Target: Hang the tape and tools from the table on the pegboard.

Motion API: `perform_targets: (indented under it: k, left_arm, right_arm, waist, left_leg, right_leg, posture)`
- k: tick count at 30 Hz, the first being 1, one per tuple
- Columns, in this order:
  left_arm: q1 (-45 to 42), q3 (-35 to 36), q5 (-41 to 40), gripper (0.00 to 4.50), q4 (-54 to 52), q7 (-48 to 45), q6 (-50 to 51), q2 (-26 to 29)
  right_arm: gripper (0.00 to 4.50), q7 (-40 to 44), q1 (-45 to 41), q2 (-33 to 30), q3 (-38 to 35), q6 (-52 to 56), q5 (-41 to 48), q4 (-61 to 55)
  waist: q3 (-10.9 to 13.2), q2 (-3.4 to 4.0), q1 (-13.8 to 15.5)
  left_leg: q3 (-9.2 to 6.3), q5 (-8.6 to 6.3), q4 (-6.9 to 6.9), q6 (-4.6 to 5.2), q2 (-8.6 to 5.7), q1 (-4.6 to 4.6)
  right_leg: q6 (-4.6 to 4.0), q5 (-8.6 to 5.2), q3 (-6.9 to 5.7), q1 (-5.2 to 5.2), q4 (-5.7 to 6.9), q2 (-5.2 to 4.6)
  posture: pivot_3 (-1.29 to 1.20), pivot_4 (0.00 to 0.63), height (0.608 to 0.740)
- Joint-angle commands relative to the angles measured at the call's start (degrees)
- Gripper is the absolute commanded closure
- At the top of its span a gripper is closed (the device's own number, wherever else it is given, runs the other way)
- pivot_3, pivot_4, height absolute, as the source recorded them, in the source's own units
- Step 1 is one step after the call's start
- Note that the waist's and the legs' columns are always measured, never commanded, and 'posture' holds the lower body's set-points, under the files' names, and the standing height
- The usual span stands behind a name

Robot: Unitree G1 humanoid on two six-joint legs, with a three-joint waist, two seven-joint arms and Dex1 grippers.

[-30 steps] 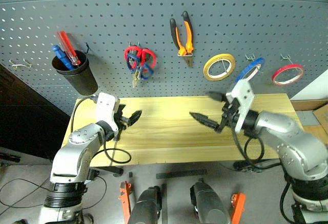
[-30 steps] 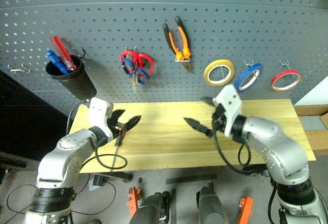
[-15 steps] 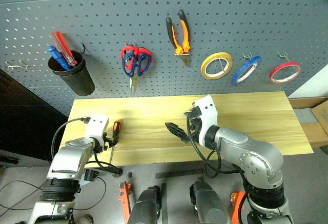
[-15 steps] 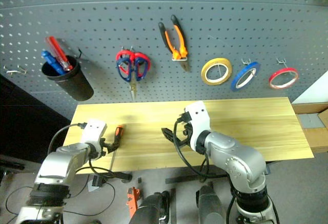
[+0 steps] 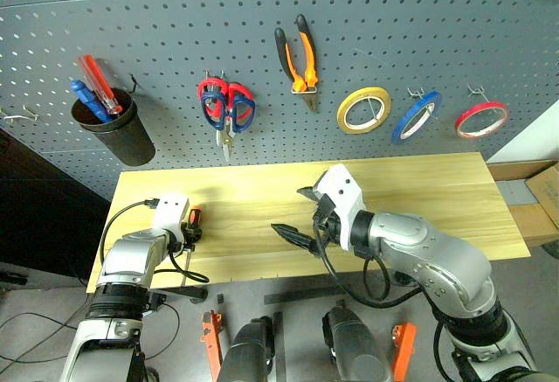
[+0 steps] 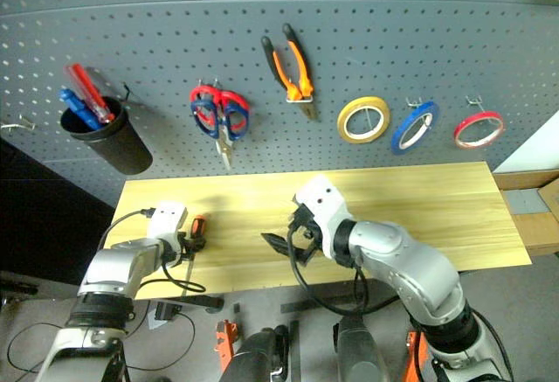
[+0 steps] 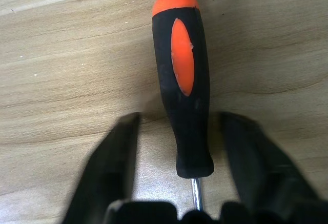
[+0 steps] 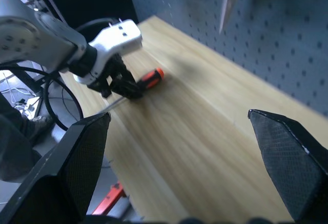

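Observation:
The screwdriver (image 7: 183, 80), with its orange-and-black handle, lies flat at the left end of the table (image 5: 419, 190). My left gripper (image 7: 179, 119) is low over it, a finger on each side of the handle with a small gap on both sides. Over the middle of the table my right gripper (image 5: 295, 213) hovers wide open, holding nothing. On the pegboard (image 5: 437, 32) hang the pliers (image 5: 300, 50), the blue-handled scissors (image 5: 234, 116) and the blue tape (image 5: 417, 116).
A black cup (image 5: 113, 128) holding red and blue tools hangs at the pegboard's left. Red-handled scissors (image 5: 212, 92) share a hook with the blue ones. A yellow roll (image 5: 364, 109) and a red roll (image 5: 480, 120) flank the blue tape.
My left gripper dropped from above the table onto the screwdriver and its fingers came in around the handle. The right arm swung left to the table's middle, still open. The camera shifted.

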Motion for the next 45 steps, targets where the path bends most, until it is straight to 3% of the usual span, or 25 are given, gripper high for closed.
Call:
perform_targets:
  k: [1,2,5,10,15,20,23,28,34,39,45]
  left_arm:
    - [0.73,1.4,0.07,3.81,-1.32,-0.13,-0.02,0.14]
    - [1.13,2.03,-0.36,4.03,-2.05,-0.09,0.53,0.13]
    - [3.31,4.41,-1.59,4.03,-5.77,-0.07,2.22,0.54]
    - [11.19,7.45,-1.59,4.03,-22.52,0.76,1.42,2.07]
    - [19.33,10.35,1.12,4.03,-40.82,3.83,-7.15,0.68]
    - [18.27,14.1,2.62,4.03,-48.74,8.0,-17.65,-2.63]
    - [13.78,15.24,2.38,4.03,-51.62,9.93,-18.72,-3.28]
    - [3.61,15.64,1.92,4.03,-52.51,11.41,-18.41,-2.87]
    - [-10.25,21.9,1.8,4.03,-44.29,15.02,-16.77,-0.57]
    - [-15.66,25.44,0.72,4.03,-36.54,15.61,-19.43,0.77]
    - [-17.31,24.36,1.04,4.03,-27.74,15.93,-27.32,-0.48]
  right_arm:
    - [0.0,3.1,-1.22,-1.19,0.64,-4.27,-1.17,-1.4]
    - [0.0,3.54,-1.37,-1.47,0.69,-4.81,-1.55,-1.12]
    - [0.0,4.71,-2.0,-1.92,0.61,-6.28,-2.35,-0.27]
    - [0.0,8.6,-3.47,-3.16,-0.93,-8.67,-1.74,-1.65]
    - [0.0,11.97,-4.75,-5.07,-4.17,-9.43,0.13,-1.15]
    - [0.0,14.29,-8.14,-6.49,-8.95,-9.91,1.53,2.3]
    - [0.0,16.84,-10.64,-8.27,-11.31,-11.1,2.21,4.17]
    - [0.0,19.4,-13.71,-10.11,-12.46,-14.34,1.08,8.64]
    - [0.0,19.92,-15.58,-10.71,-12.01,-17.27,-1.37,13.26]
    - [0.0,20.72,-16.39,-10.56,-11.23,-18.4,-2.45,14.36]
    - [0.0,21.13,-17.15,-10.3,-11.26,-18.7,-3.24,14.73]
  waist:
    - [0.0,0.0,-0.04]
    - [0.0,0.0,-0.06]
    - [0.0,0.0,-0.2]
    - [0.0,-0.02,-0.2]
    - [0.0,-0.03,0.35]
    - [-0.03,-0.07,0.55]
    - [-0.06,-0.09,0.84]
    - [-0.23,-0.26,1.21]
    - [-0.48,-0.49,1.13]
    - [-0.87,-0.61,0.89]
    - [-1.51,-1.0,0.52]
  left_leg:
    - [0.01,0.0,0.0,0.0,0.0,0.0]
    - [0.03,0.0,0.0,-0.01,0.01,0.0]
    - [0.08,-0.02,0.0,-0.04,0.05,0.0]
    - [0.13,-0.07,0.02,-0.12,0.08,-0.01]
    - [0.14,-0.09,0.02,-0.14,0.1,-0.05]
    - [0.16,-0.09,0.04,-0.13,0.12,-0.03]
    - [0.19,-0.09,0.07,-0.13,0.12,-0.04]
    - [0.33,-0.07,0.08,-0.16,0.12,-0.04]
    - [0.53,0.05,0.08,-0.37,0.13,-0.08]
    - [0.55,0.06,0.1,-0.39,0.13,-0.06]
    - [0.54,0.07,0.19,-0.41,0.12,-0.07]
  right_leg:
    - [0.0,0.0,0.01,0.0,0.0,0.0]
    - [0.0,0.0,0.01,-0.01,0.0,0.0]
    - [-0.01,0.01,-0.01,-0.04,0.01,0.0]
    - [-0.02,0.01,0.0,-0.07,0.0,-0.01]
    - [-0.02,0.01,0.0,-0.05,-0.1,-0.02]
    - [-0.1,0.06,-0.1,-0.04,-0.05,-0.02]
    - [-0.11,0.09,-0.1,-0.04,-0.04,-0.02]
    - [-0.09,0.1,-0.07,-0.07,-0.01,0.0]
    - [-0.05,0.12,-0.17,-0.18,0.04,0.02]
    - [-0.04,0.13,-0.19,-0.2,0.03,0.0]
    - [0.02,0.18,-0.19,-0.21,0.02,-0.01]
  posture:
    - [-0.26,0.295,0.74]
    - [-0.26,0.295,0.74]
    - [-0.25,0.285,0.74]
    - [-0.25,0.278,0.74]
    - [-0.22,0.267,0.74]
    - [-0.19,0.242,0.74]
    - [-0.18,0.224,0.74]
    - [-0.16,0.194,0.74]
    - [-0.14,0.164,0.74]
    - [-0.14,0.152,0.74]
    - [-0.17,0.146,0.74]
